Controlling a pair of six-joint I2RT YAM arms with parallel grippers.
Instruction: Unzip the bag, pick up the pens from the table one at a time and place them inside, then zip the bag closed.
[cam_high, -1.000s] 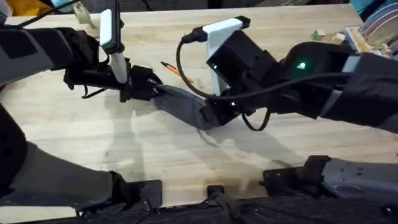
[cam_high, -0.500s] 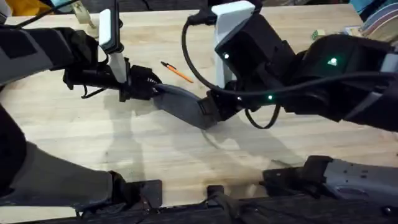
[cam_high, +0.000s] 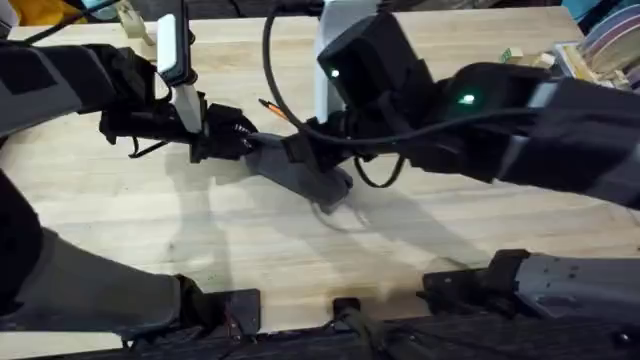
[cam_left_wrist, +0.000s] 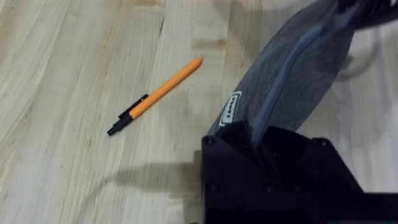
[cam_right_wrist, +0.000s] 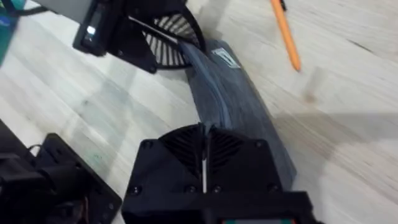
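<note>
The grey bag (cam_high: 322, 181) lies slanted at the middle of the table (cam_high: 230, 250). My left gripper (cam_high: 238, 142) is shut on the bag's left end; in the left wrist view the grey fabric (cam_left_wrist: 292, 81) runs away from the clamped fingers (cam_left_wrist: 249, 134). My right gripper (cam_high: 298, 152) reaches across from the right and is pinched shut on the zip ridge along the top of the bag (cam_right_wrist: 242, 99), close to the left gripper (cam_right_wrist: 177, 46). An orange pen with a black tip (cam_high: 272, 108) lies on the wood just behind the bag (cam_left_wrist: 158, 94) (cam_right_wrist: 286, 34).
A stack of coloured items (cam_high: 600, 50) and small bits (cam_high: 515, 55) sit at the back right corner. A pale object (cam_high: 130, 20) lies at the back left. Bare wood stretches in front of the bag.
My right gripper has slid left along the bag, from its right end to near the left gripper. The left gripper kept its hold and stayed put.
</note>
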